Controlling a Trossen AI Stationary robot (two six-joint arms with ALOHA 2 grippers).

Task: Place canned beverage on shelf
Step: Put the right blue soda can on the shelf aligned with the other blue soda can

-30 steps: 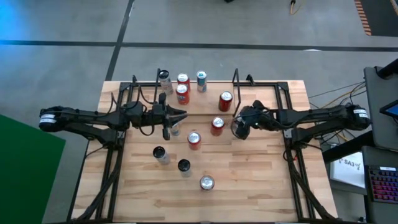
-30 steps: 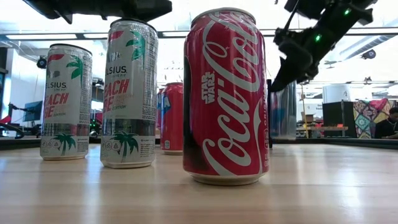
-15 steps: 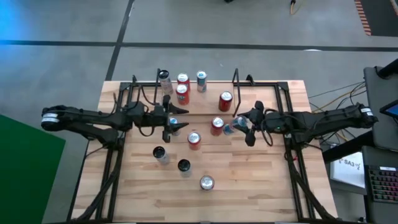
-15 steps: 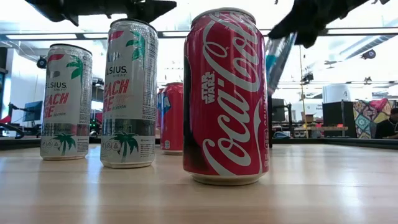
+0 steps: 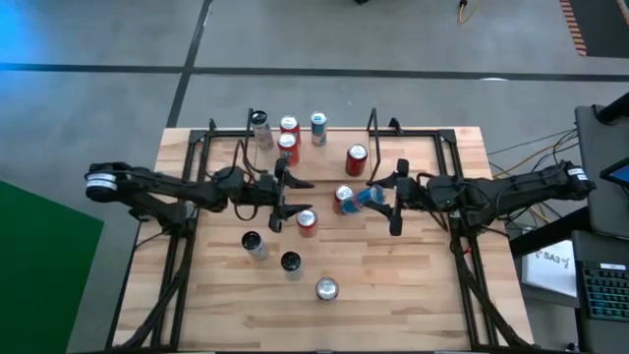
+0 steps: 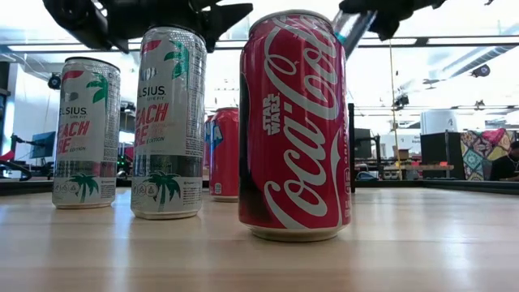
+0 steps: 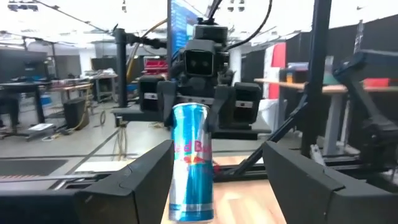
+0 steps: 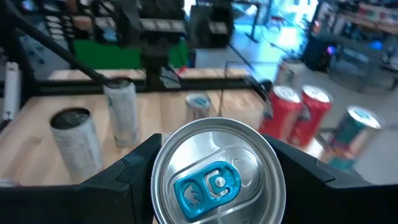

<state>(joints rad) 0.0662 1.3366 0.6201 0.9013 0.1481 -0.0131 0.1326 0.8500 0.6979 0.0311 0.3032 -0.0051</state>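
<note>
My right gripper is shut on a blue canned beverage, held tilted above the table's middle. In the right wrist view its silver top fills the space between the fingers. My left gripper faces it from the left, open, with nothing held. A short gap separates the two. In the left wrist view the blue can shows beyond the spread fingers. The shelf, a black rod rack with a wooden floor, stands along the table's back and carries several cans.
Loose cans stand on the table: red ones, two dark-topped ones and a silver-topped one near the front. The low view shows a Coca-Cola can and two Celsius cans. Black side frames flank the table.
My left gripper has opened and reached further right. My right gripper has lifted the blue can, tipped it over and carried it left toward the left gripper.
</note>
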